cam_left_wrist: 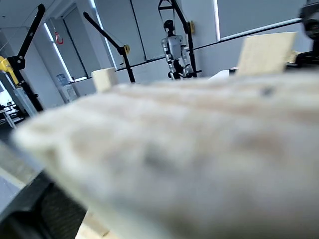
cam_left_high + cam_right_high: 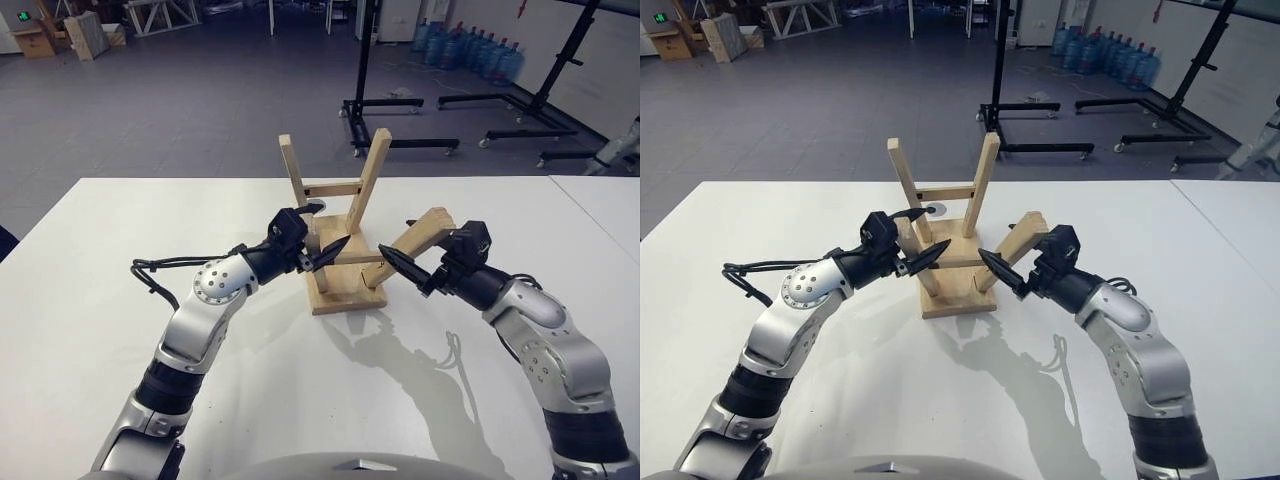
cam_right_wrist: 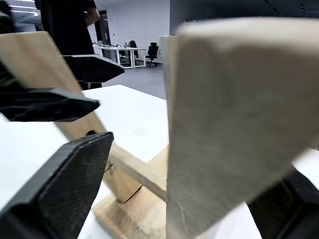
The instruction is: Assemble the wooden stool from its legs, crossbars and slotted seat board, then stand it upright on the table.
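Observation:
The stool stands upside down on the white table [image 2: 120,250], its slotted seat board [image 2: 345,292] flat on the top. Two legs [image 2: 368,178] joined by a crossbar [image 2: 335,188] rise from it. A third leg [image 2: 425,235] leans out to the right at a slant, its foot at the board. My left gripper [image 2: 325,230] is open, its fingers straddling the front left leg [image 2: 293,170] near its upper end. My right gripper [image 2: 402,242] is open around the leaning leg [image 3: 224,124], with a gap showing beside one finger [image 3: 65,189].
The table's far edge [image 2: 200,180] lies just behind the stool. A second white table [image 2: 600,210] adjoins on the right. Black wheeled stands [image 2: 400,105] and water bottles [image 2: 470,45] are on the floor beyond.

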Controlling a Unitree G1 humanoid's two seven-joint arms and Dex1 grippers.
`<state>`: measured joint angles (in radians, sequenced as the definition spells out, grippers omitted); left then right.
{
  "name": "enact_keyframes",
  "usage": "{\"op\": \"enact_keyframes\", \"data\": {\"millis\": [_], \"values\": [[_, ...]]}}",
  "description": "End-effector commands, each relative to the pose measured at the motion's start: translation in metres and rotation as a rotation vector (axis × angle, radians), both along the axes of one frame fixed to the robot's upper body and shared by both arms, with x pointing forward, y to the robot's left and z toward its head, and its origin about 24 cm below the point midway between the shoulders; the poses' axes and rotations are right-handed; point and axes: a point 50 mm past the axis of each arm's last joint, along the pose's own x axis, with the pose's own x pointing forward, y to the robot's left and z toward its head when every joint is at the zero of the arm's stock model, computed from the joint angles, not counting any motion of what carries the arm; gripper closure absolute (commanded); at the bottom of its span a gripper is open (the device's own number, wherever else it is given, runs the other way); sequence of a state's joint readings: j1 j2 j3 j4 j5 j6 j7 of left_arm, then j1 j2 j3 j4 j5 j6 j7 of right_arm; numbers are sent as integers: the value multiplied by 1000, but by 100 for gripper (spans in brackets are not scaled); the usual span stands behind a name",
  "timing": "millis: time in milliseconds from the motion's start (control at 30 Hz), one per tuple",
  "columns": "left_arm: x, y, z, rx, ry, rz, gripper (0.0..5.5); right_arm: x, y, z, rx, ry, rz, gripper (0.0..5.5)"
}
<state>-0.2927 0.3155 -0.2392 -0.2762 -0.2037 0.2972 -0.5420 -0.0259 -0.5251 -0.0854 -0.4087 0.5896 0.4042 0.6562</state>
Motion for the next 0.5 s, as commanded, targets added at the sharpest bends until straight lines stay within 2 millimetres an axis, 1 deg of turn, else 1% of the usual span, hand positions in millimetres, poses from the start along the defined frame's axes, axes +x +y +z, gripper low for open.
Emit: {"op": "enact_keyframes", "data": {"millis": [33, 133, 233, 300, 400, 500], "values": [[6, 10, -12, 99, 51, 47, 183, -9, 30, 1, 10, 6, 242, 143], [9, 9, -4, 85, 25, 30, 183, -7, 31, 3, 4, -9, 246, 143], [6, 5, 8, 19, 14, -18, 183, -7, 32, 3, 9, -13, 238, 143], [1, 3, 18, -57, 11, -69, 183, -8, 33, 3, 16, -11, 242, 143], [-1, 8, 33, -145, -5, -100, 183, -7, 35, 3, 33, -11, 241, 143], [4, 17, 36, -133, -10, -67, 183, -6, 36, 6, 55, -16, 240, 143]]}}
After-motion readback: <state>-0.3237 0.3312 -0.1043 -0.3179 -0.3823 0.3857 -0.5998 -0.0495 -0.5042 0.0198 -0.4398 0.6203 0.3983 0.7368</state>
